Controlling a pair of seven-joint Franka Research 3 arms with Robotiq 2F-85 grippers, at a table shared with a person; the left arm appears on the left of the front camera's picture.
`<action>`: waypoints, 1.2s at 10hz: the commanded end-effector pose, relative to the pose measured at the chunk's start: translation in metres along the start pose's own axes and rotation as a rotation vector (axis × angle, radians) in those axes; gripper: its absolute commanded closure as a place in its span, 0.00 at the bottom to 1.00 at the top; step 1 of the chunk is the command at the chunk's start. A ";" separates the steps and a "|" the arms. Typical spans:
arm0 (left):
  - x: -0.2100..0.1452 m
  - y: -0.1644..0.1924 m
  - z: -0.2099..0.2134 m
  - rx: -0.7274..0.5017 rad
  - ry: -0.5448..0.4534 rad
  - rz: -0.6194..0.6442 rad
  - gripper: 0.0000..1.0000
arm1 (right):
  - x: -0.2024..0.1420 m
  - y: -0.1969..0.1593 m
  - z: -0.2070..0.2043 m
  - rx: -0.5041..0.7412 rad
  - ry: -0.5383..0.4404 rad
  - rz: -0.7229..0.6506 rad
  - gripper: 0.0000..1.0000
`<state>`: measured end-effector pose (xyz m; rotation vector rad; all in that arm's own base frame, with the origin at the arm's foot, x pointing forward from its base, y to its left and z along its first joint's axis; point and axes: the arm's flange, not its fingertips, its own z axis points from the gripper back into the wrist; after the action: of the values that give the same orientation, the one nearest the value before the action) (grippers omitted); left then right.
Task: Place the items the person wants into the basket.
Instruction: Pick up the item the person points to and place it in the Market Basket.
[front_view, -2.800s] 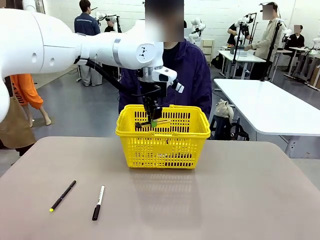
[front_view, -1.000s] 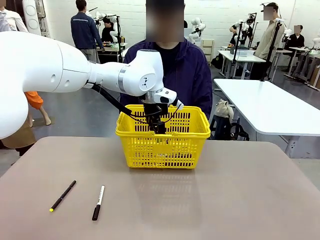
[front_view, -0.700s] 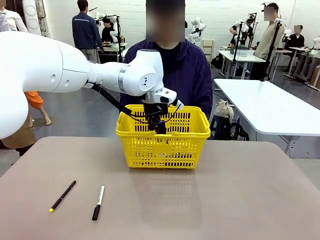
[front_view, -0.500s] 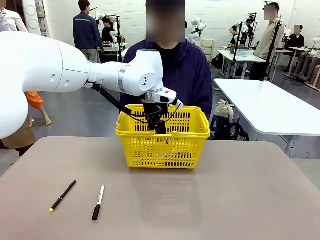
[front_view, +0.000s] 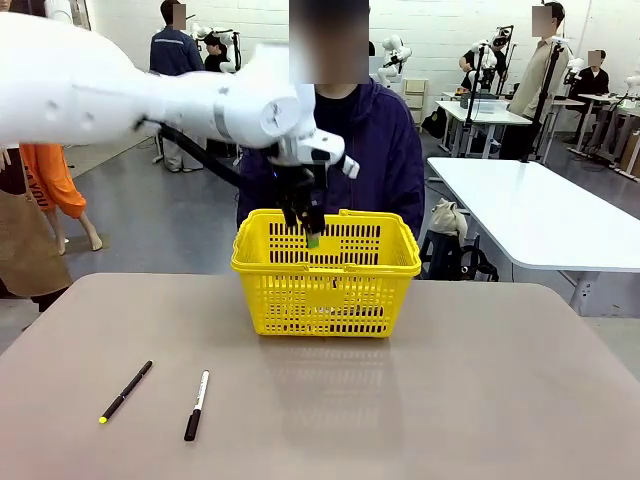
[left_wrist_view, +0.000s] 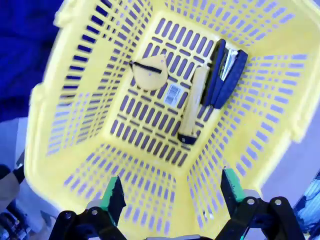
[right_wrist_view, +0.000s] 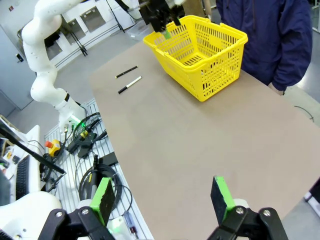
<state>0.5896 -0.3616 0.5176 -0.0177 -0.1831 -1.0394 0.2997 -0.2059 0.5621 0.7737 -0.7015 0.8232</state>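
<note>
Left gripper (left_wrist_view: 172, 192) hangs wide open and empty right above the basket (front_view: 390, 262), where tape measure (left_wrist_view: 148, 74), knife (left_wrist_view: 191, 111) and stapler (left_wrist_view: 225, 72) lie below, knife pointing toward it.

Open tabletop (front_view: 450, 400) across the near and right side, free to cross. Pen (front_view: 126, 390) and marker (front_view: 197, 404) lying near the left front. Basket (front_view: 330, 290) standing at the far middle, person (front_view: 375, 150) close behind; stapler (left_wrist_view: 225, 72), knife (left_wrist_view: 192, 107) and tape measure (left_wrist_view: 149, 72) on its floor, bare floor nearer the left gripper (left_wrist_view: 172, 197).
</note>
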 end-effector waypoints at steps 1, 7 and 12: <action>-0.061 -0.019 0.047 -0.005 -0.051 0.044 0.00 | 0.001 -0.001 0.000 0.008 -0.030 0.012 0.00; -0.177 -0.034 0.096 0.014 -0.126 0.153 0.00 | 0.001 -0.001 0.000 0.008 -0.030 0.012 0.00; -0.184 -0.034 0.095 0.030 -0.086 0.184 0.00 | 0.001 -0.001 0.000 0.008 -0.030 0.012 0.00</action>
<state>0.4564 -0.2109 0.5761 -0.0508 -0.2626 -0.8521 0.2999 -0.2060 0.5624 0.7731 -0.7013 0.8236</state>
